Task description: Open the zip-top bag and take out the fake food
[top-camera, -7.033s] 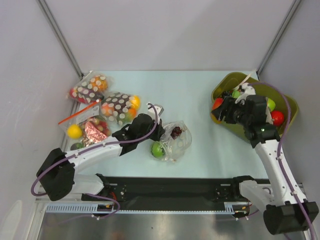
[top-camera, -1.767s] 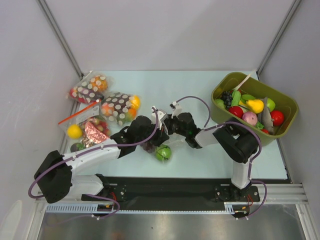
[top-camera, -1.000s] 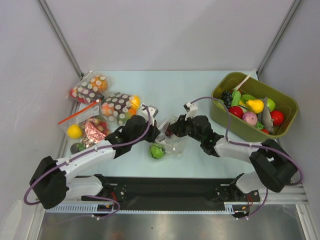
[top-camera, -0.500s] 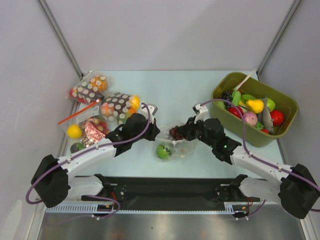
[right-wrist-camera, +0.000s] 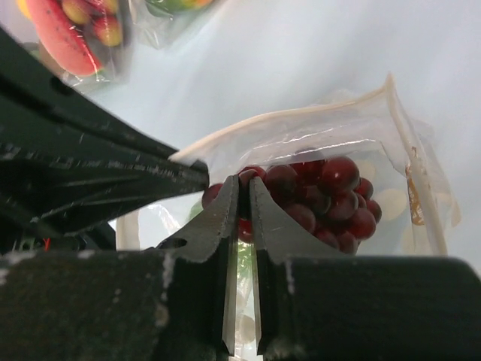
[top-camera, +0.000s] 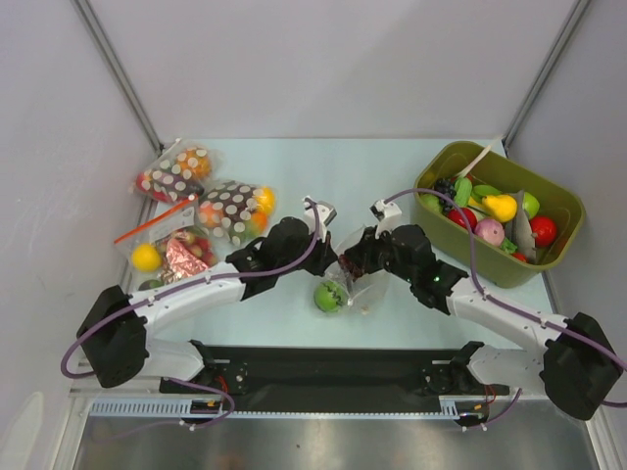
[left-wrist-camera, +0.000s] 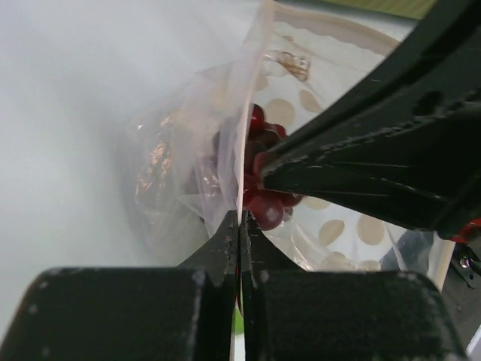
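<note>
The clear zip-top bag (top-camera: 364, 290) lies mid-table between both arms, its whitish rim (right-wrist-camera: 301, 124) spread apart. Through its film shows a dark red grape bunch (right-wrist-camera: 331, 197) of fake food. A round green fruit (top-camera: 329, 296) sits at the bag's near left edge. My left gripper (left-wrist-camera: 240, 218) is shut on one thin wall of the bag (left-wrist-camera: 188, 150), with the grape bunch (left-wrist-camera: 263, 201) just behind the tips. Facing it, my right gripper (right-wrist-camera: 244, 186) is pinched on the grapes inside the bag's opening. In the top view the left gripper (top-camera: 331, 257) and right gripper (top-camera: 353, 264) almost touch.
An olive bin (top-camera: 490, 260) holding several toy fruits stands at the right. At the left lie two brown white-dotted bags (top-camera: 235, 211) (top-camera: 176, 171), a bag with a red zip strip (top-camera: 167, 245) and a yellow ball (top-camera: 146, 258).
My left gripper has moved right, up against the right gripper at the bag. The bag and the green fruit have shifted slightly right. The right gripper has moved from the olive bin to the bag.
</note>
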You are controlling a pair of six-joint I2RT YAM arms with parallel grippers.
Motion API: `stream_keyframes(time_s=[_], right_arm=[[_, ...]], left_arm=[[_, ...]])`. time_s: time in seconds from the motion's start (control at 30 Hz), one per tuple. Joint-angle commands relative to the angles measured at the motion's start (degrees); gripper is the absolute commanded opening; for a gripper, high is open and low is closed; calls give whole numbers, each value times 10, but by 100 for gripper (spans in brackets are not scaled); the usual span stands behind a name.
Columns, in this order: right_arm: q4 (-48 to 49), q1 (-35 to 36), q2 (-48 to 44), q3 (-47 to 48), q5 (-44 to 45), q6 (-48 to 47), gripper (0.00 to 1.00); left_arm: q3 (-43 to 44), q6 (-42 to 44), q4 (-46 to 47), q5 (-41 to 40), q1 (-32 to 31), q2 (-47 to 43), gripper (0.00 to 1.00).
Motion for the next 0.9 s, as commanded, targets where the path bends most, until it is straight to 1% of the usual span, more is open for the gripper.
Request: stream_keyframes(time_s=[0.0, 0.27, 0.37, 0.43, 0.53, 0.73, 0.87], right_arm=[[9, 7, 14, 44, 7, -12, 0], [17, 11, -5, 64, 0, -7, 0], [31, 12, 6, 64, 0, -3, 0], [31, 13, 25, 69, 0, -1, 0], [38, 16, 23, 71, 3, 3, 0], [-7, 14, -36, 95, 31, -21, 0], [-34, 4, -80, 105, 29, -20, 0]], left_arm=[[23, 11, 22, 10, -10, 1, 0], [7, 9, 26, 29, -12, 15, 0], [9, 3, 49, 37, -15, 17, 0], [16, 2, 51, 38, -18, 21, 0], [19, 4, 45, 32, -18, 26, 0], [-6, 4, 35, -2, -17, 23, 0], [-12, 3, 35, -6, -13, 28, 0]])
